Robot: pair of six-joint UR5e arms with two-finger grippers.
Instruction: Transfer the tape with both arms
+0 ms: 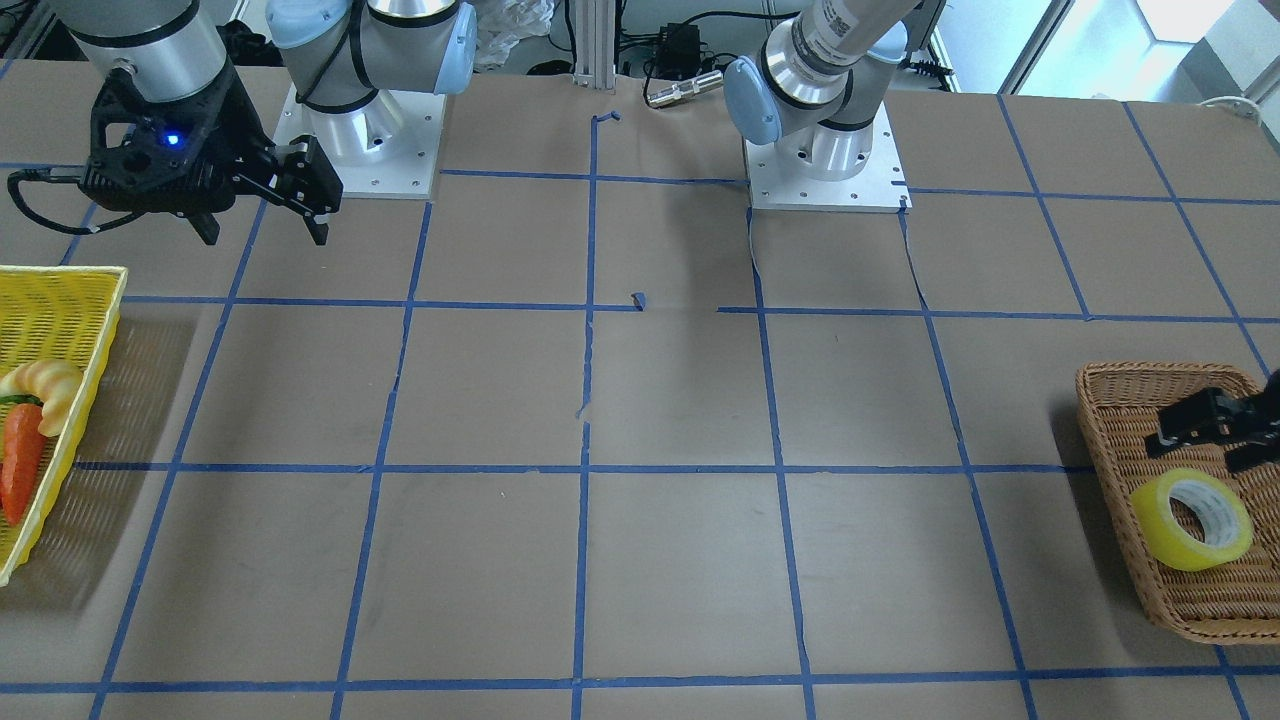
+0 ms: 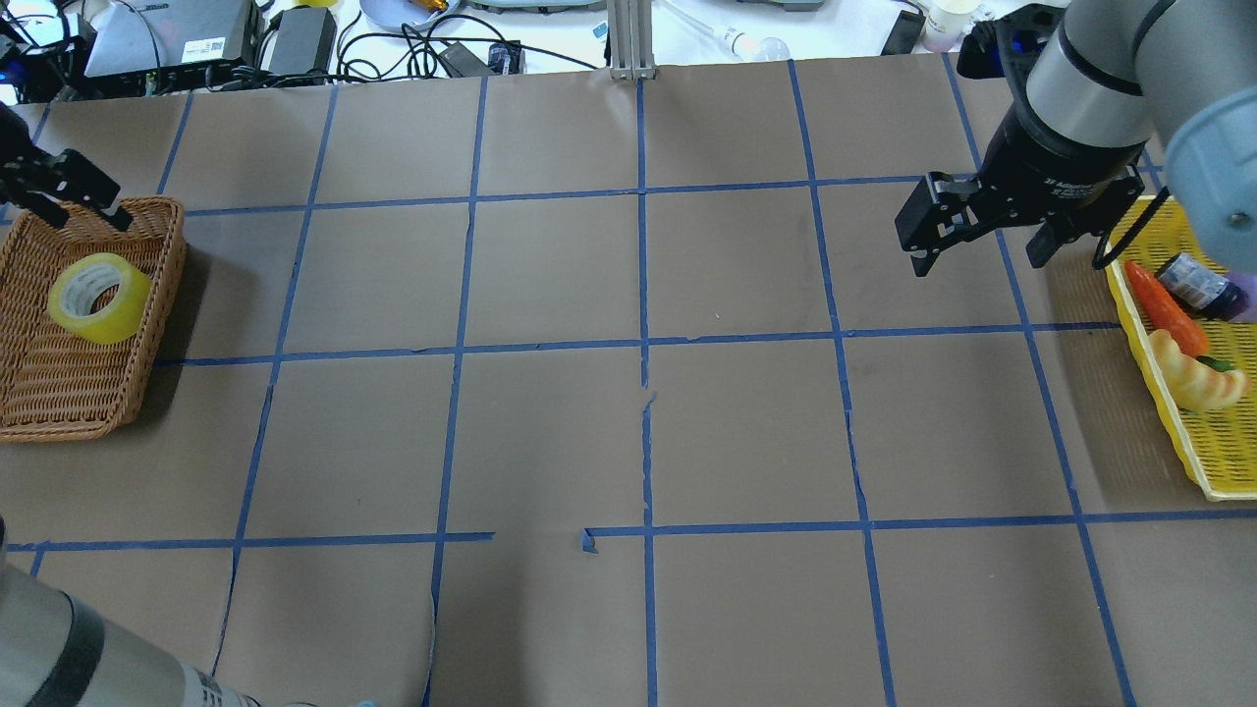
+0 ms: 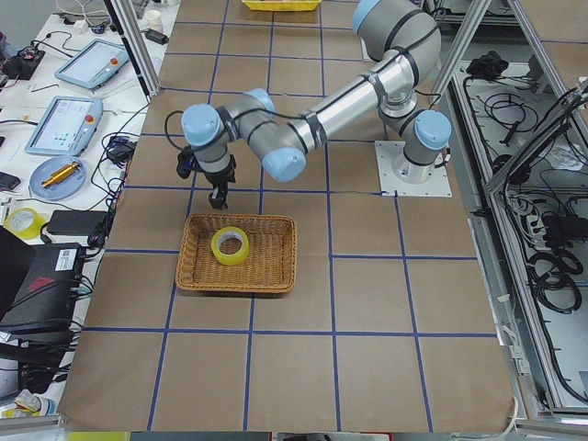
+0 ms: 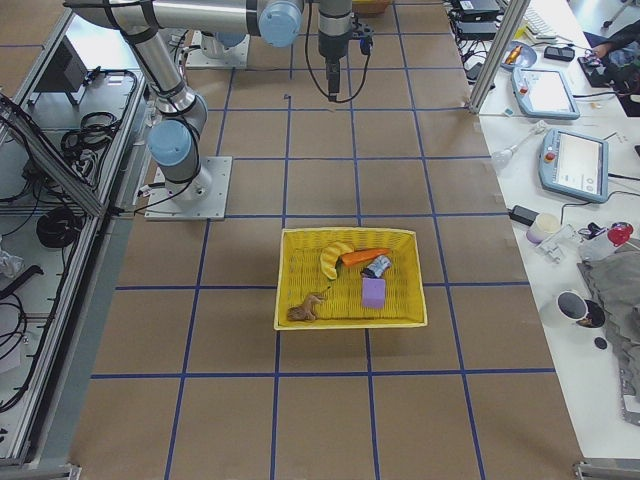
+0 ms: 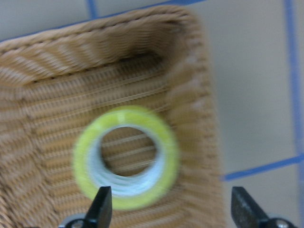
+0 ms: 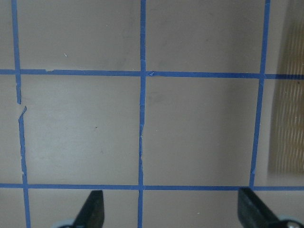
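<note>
The yellow tape roll (image 1: pixel 1158 522) lies flat in a brown wicker basket (image 1: pixel 1200 600), at the left edge of the overhead view (image 2: pixel 120 312) and in the exterior left view (image 3: pixel 219 252). My left gripper (image 1: pixel 1215 428) hangs open well above the basket's far end, beside the roll and not touching it (image 2: pixel 61 191). In the left wrist view the roll (image 5: pixel 172 159) is blurred, ahead of the open fingertips of that gripper (image 5: pixel 172 209). My right gripper (image 2: pixel 977 255) is open and empty above the table near a yellow basket (image 2: pixel 1208 447); it also shows in the front-facing view (image 1: pixel 265 225) and over bare table in its wrist view (image 6: pixel 172 209).
The yellow basket (image 1: pixel 60 300) holds a carrot (image 2: pixel 1159 306), a croissant-like piece (image 2: pixel 1193 378) and a small bottle (image 2: pixel 1193 283). Brown paper with blue tape grid lines (image 2: pixel 643 344) covers the table. Cables and devices lie along the far edge (image 2: pixel 295 39).
</note>
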